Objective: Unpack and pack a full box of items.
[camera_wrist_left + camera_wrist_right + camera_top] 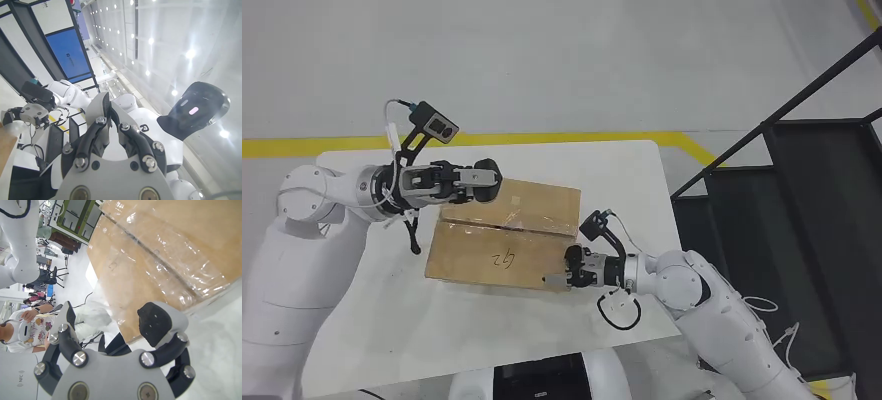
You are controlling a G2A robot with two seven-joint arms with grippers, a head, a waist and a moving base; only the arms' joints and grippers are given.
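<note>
A closed cardboard box (504, 235) with clear tape along its top seam sits in the middle of the white table (372, 310). My left gripper (488, 178) lies over the box's far left top edge, its fingers (105, 106) pressed together with nothing between them. My right gripper (555, 280) is at the box's near right corner. In the right wrist view it (111, 321) stands open beside the taped box (151, 256), one pad (155, 325) close to the box's corner. A corner of the box (4, 136) and the right gripper (30, 113) appear in the left wrist view.
A black metal stair and railing (812, 190) stands just off the table's right side. A yellow floor line (572, 140) runs behind the table. Bare tabletop lies to the left of the box and in front of it.
</note>
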